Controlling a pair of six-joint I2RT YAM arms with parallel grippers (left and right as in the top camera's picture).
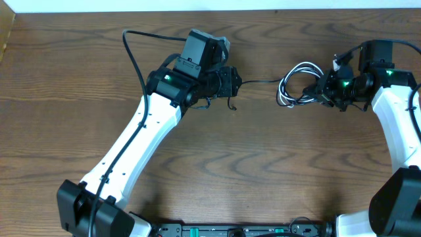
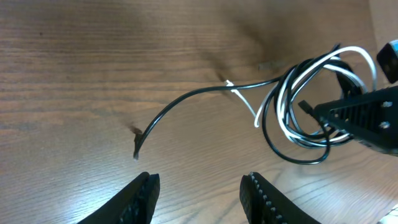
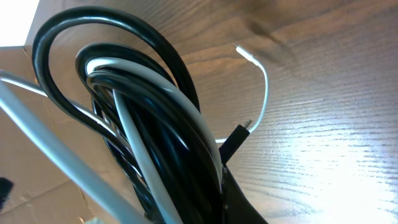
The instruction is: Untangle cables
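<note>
The cables form a coil of black and white loops at the right of the table. My right gripper is shut on that coil, and the strands fill the right wrist view. A black strand runs loose from the coil across the wood and ends in a small plug. A short white end lies beside it. My left gripper is open just short of the black plug, with nothing between its fingers. In the overhead view it sits at the strand's left end.
The table is brown wood. The left arm's own thick black wire arcs over the table at the back left. The white arm links cross the front left, and the right arm lies along the right edge.
</note>
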